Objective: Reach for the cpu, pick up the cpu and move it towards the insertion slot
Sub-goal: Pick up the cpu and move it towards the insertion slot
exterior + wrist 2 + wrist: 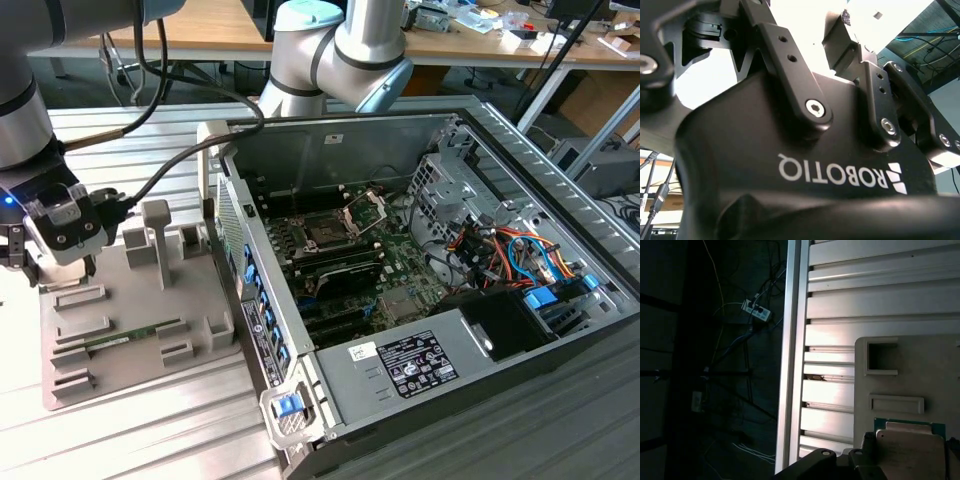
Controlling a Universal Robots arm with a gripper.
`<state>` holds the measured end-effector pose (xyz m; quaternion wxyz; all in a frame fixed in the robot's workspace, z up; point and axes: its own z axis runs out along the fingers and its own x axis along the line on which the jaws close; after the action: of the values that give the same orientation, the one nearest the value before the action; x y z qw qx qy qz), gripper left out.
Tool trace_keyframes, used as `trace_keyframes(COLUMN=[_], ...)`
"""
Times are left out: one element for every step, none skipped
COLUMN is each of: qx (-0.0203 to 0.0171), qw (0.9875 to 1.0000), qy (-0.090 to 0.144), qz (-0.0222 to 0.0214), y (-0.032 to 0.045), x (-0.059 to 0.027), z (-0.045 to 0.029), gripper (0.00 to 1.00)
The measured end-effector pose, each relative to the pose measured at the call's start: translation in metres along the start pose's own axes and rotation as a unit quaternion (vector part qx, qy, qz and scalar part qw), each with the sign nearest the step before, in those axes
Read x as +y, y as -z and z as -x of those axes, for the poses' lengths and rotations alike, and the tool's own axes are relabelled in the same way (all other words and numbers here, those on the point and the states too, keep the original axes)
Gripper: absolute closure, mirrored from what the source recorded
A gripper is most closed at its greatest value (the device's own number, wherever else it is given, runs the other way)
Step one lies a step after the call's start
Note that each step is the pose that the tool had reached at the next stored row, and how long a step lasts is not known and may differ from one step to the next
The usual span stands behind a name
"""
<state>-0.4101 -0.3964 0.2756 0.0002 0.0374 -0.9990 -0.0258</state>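
Note:
The cpu [909,452], a flat square chip with a pale metal top and a thin green rim, lies on the grey fixture plate [920,370] in the first wrist view. My gripper [42,268] hangs low over the far corner of that plate at the exterior view's left and shows the cpu's pale top between its fingers there. It is part closed, with a dark finger [867,442] at each of two opposite edges of the chip. The second wrist view looks up the gripper [805,35] from its black body. The insertion slot [325,233], a dark square socket with its silver frame raised, sits on the green board inside the open computer case [300,330].
The grey fixture plate [150,350] carries upright posts [157,235] and a green memory stick [120,338]. It stands on a ribbed metal table [130,440], whose edge [792,365] runs close to the cpu. The case wall [235,250] stands between fixture and socket. Cables [500,250] fill the case's right side.

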Motion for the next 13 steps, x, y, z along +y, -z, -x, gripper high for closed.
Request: trace_keyframes(qx=[0.0, 0.0, 0.0, 0.0, 0.0, 0.0, 0.0, 0.0, 0.0, 0.0, 0.0, 0.0, 0.0], qw=[1.0, 1.0, 1.0, 1.0, 1.0, 1.0, 1.0, 1.0, 1.0, 1.0, 1.0, 1.0, 1.0], qy=[0.0, 0.0, 0.0, 0.0, 0.0, 0.0, 0.0, 0.0, 0.0, 0.0, 0.0, 0.0, 0.0], qz=[0.0, 0.0, 0.0, 0.0, 0.0, 0.0, 0.0, 0.0, 0.0, 0.0, 0.0, 0.0, 0.0], y=[0.0005, 0.0014, 0.002, 0.0025, 0.0032, 0.0038, 0.0042, 0.0048, 0.0053, 0.0059, 0.0066, 0.0071, 0.0079], x=[0.0, 0.0001, 0.0001, 0.0001, 0.0001, 0.0002, 0.0002, 0.0002, 0.0002, 0.0003, 0.0003, 0.0003, 0.0004], z=[0.0, 0.0001, 0.0001, 0.0001, 0.0001, 0.0002, 0.0002, 0.0002, 0.0002, 0.0002, 0.0003, 0.0003, 0.0004], gripper=[0.45, 0.45, 0.45, 0.45, 0.45, 0.45, 0.45, 0.45, 0.45, 0.45, 0.45, 0.45, 0.45])
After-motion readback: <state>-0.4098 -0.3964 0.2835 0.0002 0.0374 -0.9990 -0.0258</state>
